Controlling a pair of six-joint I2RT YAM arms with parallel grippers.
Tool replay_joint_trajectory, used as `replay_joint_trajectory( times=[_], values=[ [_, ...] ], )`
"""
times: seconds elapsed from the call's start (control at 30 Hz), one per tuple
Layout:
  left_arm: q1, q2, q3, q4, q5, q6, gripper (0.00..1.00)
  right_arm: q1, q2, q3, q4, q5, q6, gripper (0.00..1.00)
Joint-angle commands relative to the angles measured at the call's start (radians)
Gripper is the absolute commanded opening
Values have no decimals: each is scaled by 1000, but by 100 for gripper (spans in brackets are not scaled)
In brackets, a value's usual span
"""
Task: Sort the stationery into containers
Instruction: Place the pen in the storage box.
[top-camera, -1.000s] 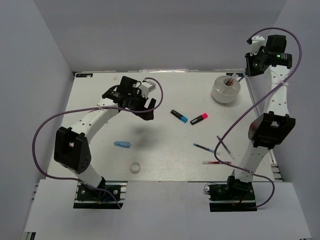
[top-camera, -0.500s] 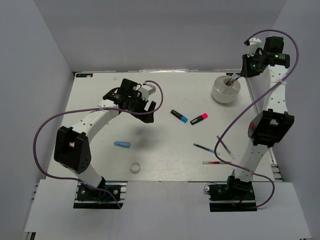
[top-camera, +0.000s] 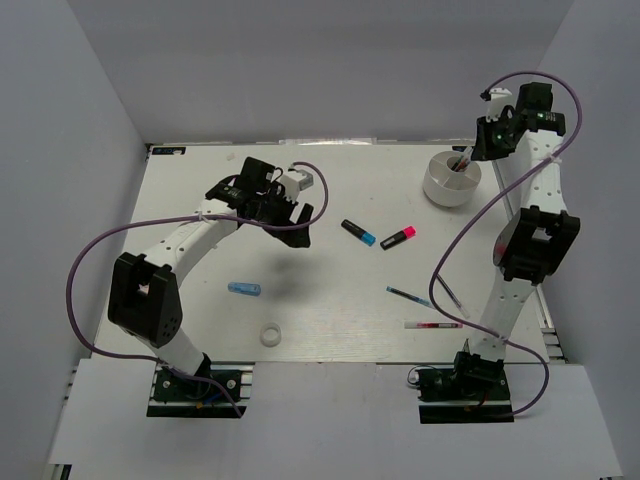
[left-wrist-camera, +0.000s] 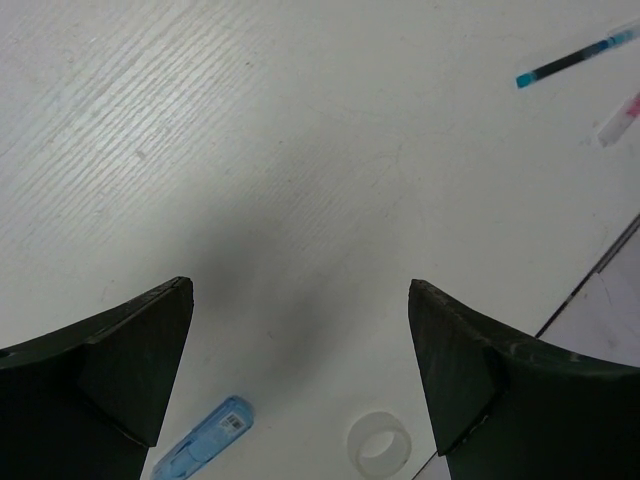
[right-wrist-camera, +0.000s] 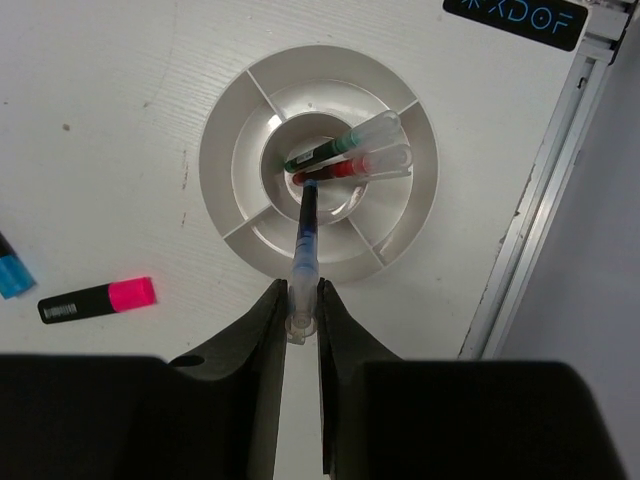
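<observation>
- Stationery is partly sorted: a green pen (right-wrist-camera: 320, 153) and a red-bodied pen (right-wrist-camera: 332, 172) already lean in the centre cup of the white dish (right-wrist-camera: 215, 170), their clear caps resting across its inner ring.
- The right pincer (right-wrist-camera: 302, 310) hangs directly above the dish, clamped narrowly on the clear top end of a dark-blue pen (right-wrist-camera: 306, 230) whose tip points down into that same cup. Gripping it by the far end likely lets the tip enter while the fingers stay clear of the rim and the pens already inside.
- The left pincer (left-wrist-camera: 300, 290) is spread wide with nothing between its fingers, hovering over bare table (left-wrist-camera: 300, 130) well apart from the dish.
- In its view, farthest from the dish, lie the light-blue tube (left-wrist-camera: 200, 450) and the tape ring (left-wrist-camera: 380, 445). It looks positioned to take that far group.
- Near the dish lie the pink-cap marker (top-camera: 398, 238) and blue-cap marker (top-camera: 358, 232).
- Farther out from the dish are a loose blue pen (top-camera: 408, 295) and a loose red pen (top-camera: 432, 324), all unsorted.
</observation>
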Motion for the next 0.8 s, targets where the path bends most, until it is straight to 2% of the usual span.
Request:
replay_joint_trajectory(
  times=[0.0,0.03,0.07,0.17,0.27,0.33,0.5,0.57,0.63,0.67,0.73,0.77],
  values=[
    [-3,-23,11,-24,122,38,98,1,7,36,44,-29,21,9],
    [-3,-27,6,-32,168,99,98,3,14,36,41,-34,26,15],
    [-21,-39,-7,-23,214,123,98,3,17,38,40,-39,29,27],
    [-30,-134,-96,68,272,164,98,9,18,38,41,-42,38,45],
    [-39,-174,-124,112,276,196,98,12,6,39,38,-49,44,53],
    [-48,-142,-92,79,287,224,97,8,-17,44,35,-63,55,55],
    [-151,-47,-44,30,296,293,73,8,-100,60,31,-147,128,57],
    [-227,-1,-18,57,273,319,69,0,-173,-5,44,-181,165,56],
    [-281,77,12,82,235,333,64,-11,-270,-97,61,-221,200,54],
    [-332,114,69,102,217,331,64,-35,-316,-241,113,-279,220,54],
    [-377,205,155,100,189,327,63,-44,-446,-389,174,-312,262,54],
    [-397,298,254,85,183,327,63,-55,-478,-487,193,-327,265,54]
  ],
)
